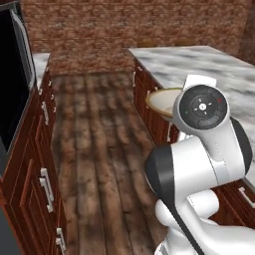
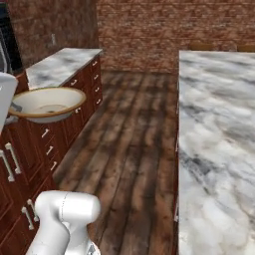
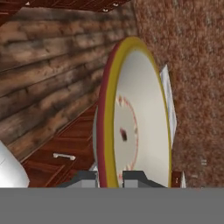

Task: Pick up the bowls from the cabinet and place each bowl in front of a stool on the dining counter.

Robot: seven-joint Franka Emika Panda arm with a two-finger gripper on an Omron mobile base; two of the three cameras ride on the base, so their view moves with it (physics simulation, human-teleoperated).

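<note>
**Inspector:** What is the tool (image 3: 110, 178) gripping?

**Operator:** I am seeing its fingers pinched shut on the rim of the cream bowl (image 2: 47, 103), which is hanging over the wooden floor (image 2: 132, 139).

**Inspector:** And the target?

**Operator:** The marble dining desk (image 2: 214, 144) is lying to the bowl's right, across the aisle, well apart; I judge a rightward carry.

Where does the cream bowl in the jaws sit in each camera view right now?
Left base view: the cream bowl sits right of centre, partly hidden behind the arm's round joint, beside the dining counter.
Right base view: at the left edge, mid-height, held level over the floor.
Hand view: centre, seen edge-on and tall, its rim between the jaws at the bottom.
Shared landmark: the brick wall behind the wooden floor.
</note>
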